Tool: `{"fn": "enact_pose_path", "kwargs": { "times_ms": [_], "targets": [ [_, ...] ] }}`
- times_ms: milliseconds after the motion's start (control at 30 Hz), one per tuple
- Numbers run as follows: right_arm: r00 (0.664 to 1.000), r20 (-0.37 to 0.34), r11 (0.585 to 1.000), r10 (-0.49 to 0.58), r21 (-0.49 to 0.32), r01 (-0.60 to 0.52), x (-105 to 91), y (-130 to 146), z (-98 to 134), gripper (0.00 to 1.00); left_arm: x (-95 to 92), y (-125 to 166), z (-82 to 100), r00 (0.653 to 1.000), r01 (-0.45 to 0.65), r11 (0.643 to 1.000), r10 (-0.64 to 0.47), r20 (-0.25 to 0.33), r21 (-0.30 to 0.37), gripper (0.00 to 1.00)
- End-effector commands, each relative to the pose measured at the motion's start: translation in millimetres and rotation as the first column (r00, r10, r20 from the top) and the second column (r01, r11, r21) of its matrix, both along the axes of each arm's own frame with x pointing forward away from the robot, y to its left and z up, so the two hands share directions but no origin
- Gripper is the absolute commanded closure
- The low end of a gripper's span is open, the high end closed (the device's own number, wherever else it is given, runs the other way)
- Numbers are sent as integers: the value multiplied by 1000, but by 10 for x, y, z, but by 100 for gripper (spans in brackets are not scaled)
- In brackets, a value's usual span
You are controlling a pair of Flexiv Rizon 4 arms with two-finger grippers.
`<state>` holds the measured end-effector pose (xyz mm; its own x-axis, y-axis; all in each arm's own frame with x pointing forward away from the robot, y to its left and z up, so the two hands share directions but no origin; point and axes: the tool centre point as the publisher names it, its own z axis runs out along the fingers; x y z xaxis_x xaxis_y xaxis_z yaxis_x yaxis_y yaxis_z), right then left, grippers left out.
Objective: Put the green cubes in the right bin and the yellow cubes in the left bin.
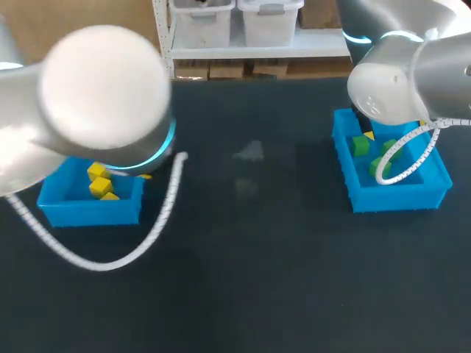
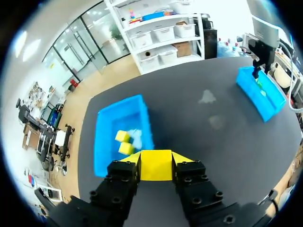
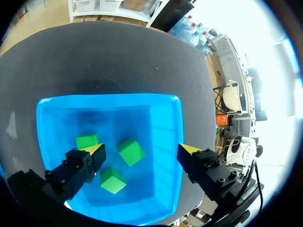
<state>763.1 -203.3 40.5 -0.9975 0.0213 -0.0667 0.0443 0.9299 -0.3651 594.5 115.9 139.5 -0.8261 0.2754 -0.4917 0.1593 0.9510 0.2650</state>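
My left gripper (image 2: 156,160) is shut on a yellow cube (image 2: 156,169), held above the table beside the left blue bin (image 2: 102,142). Two yellow cubes (image 2: 124,142) lie in that bin in the left wrist view. The head view shows three yellow cubes (image 1: 99,182) in the left bin (image 1: 88,211), partly under my left arm (image 1: 103,88). My right gripper (image 3: 142,153) hangs open over the right blue bin (image 3: 165,137), with nothing between its fingers. Three green cubes (image 3: 131,151) lie inside the bin. In the head view the right bin (image 1: 397,197) holds green cubes (image 1: 359,145) under my right arm (image 1: 397,81).
Dark table (image 1: 250,243) between the two bins, with a faint pale smudge (image 1: 250,152) near its middle. A white cable (image 1: 165,213) loops down from my left arm over the table. The right bin (image 2: 270,104) shows far off in the left wrist view.
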Motion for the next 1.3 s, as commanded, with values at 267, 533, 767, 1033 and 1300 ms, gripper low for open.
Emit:
{"fn": "enact_pose_path", "kwargs": {
  "times_ms": [267, 533, 767, 1033, 1300],
  "targets": [
    [1000, 3, 1000, 1, 2, -1, -15, -9, 3, 0, 109, 495, 0, 998, -44, 999, 43, -56, -29, 100],
    [1000, 3, 1000, 1, 2, -1, -15, -9, 3, 0, 328, 591, -219, 991, -80, 996, 77, -105, -27, 100],
    [1000, 3, 1000, 1, 2, -1, -15, -9, 3, 0, 538, 583, -316, 983, -133, 991, 130, -131, -19, 100],
    [1000, 3, 1000, 1, 2, -1, -15, -9, 3, 0, 659, 601, -387, 972, -185, 983, 183, -146, -5, 100],
    [1000, 3, 1000, 1, 2, -1, -15, -9, 3, 0, 563, 721, -533, 957, -242, 970, 237, -167, -9, 100]
  ]
}}
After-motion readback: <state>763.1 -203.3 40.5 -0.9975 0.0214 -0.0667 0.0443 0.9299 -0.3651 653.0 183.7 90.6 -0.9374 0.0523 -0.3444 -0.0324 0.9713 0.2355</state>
